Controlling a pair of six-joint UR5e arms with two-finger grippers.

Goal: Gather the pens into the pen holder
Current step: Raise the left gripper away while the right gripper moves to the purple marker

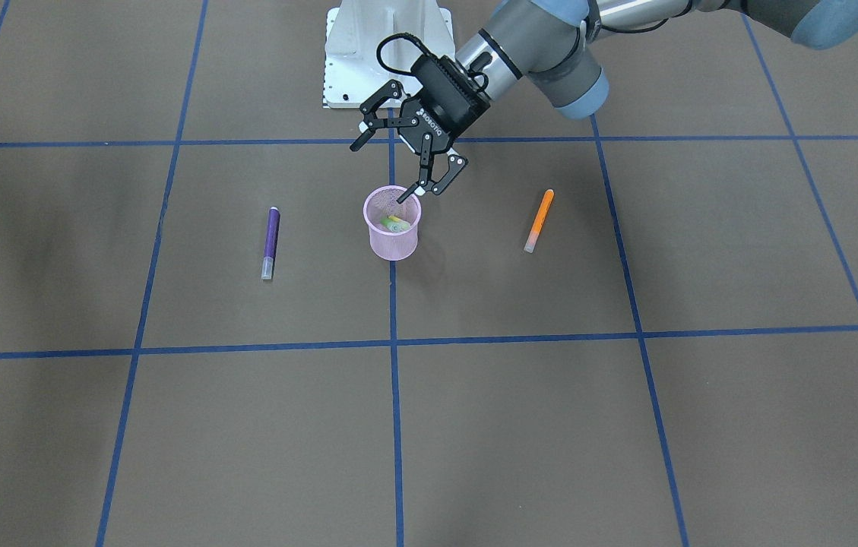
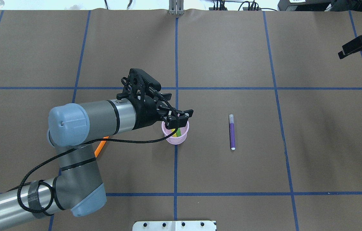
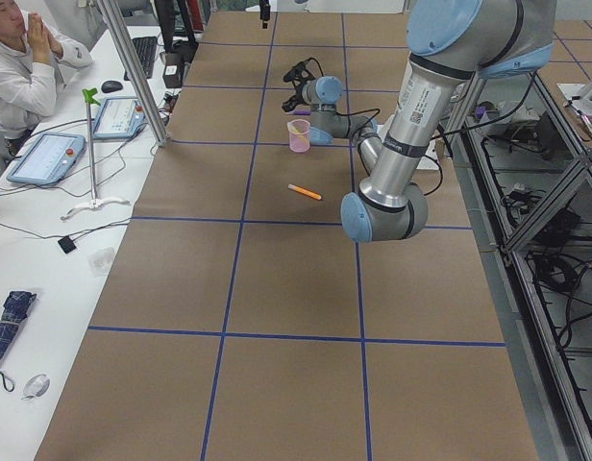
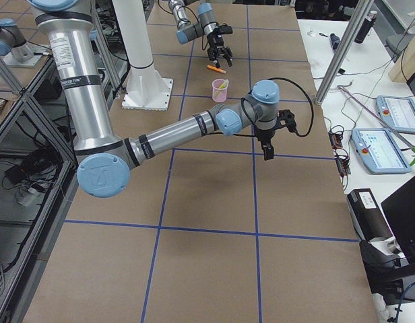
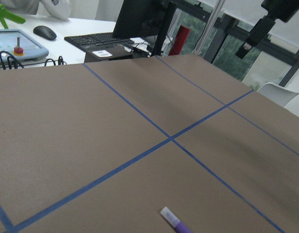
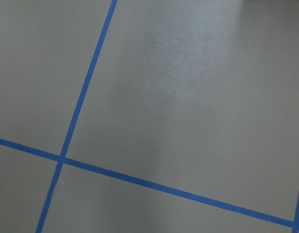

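Note:
The pink mesh pen holder (image 1: 392, 224) stands upright near the table's middle; it also shows in the overhead view (image 2: 175, 134). A green and a yellow pen (image 1: 396, 223) lie inside it. My left gripper (image 1: 396, 169) is open and empty well above the holder's rim, with both fingertips clear of the rim; the overhead view also shows this gripper (image 2: 177, 120). The purple pen (image 1: 270, 241) lies flat on the paper to the robot's right of the holder. The orange pen (image 1: 539, 220) lies flat on the other side, partly under my left arm in the overhead view (image 2: 100, 147). My right gripper (image 2: 355, 47) hangs far off, its fingers apart and empty.
The robot's white base plate (image 1: 387, 53) is close behind the holder. Blue tape lines (image 1: 392, 342) grid the brown paper. A metal post (image 3: 133, 67), tablets and an operator are along the far table edge.

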